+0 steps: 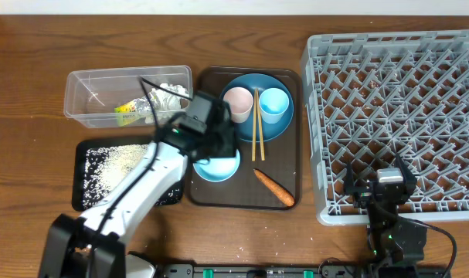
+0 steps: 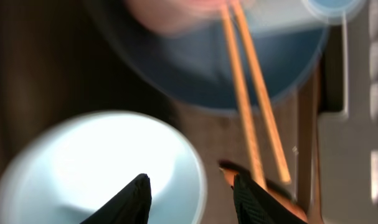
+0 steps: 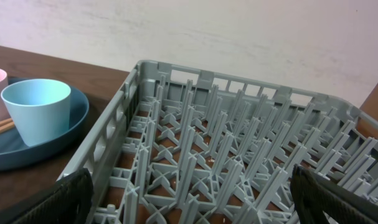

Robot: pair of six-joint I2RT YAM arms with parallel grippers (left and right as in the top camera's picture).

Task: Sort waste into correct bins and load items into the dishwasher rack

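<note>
Our left gripper [image 2: 189, 200] hangs over the bowl [image 2: 95, 168], jaws partly apart with nothing between them. Our right gripper [image 3: 204, 202] is spread wide and empty above the rack [image 3: 238, 155]. The bowl sits on the brown tray [image 1: 234, 194], with the carrot [image 1: 274, 188] near it and the chopsticks [image 1: 257, 123] lying across the plate [image 1: 273, 130].

We judge the rim grip to be the weak point: a finger landing on the rim instead of straddling it would tip the bowl. The smooth wall could also slip out on the lift. Our outer finger is close to the carrot and the chopstick ends, so a sideways drift would shove them. The wrist view is blurred, so we cannot tell our height above the bowl
</note>
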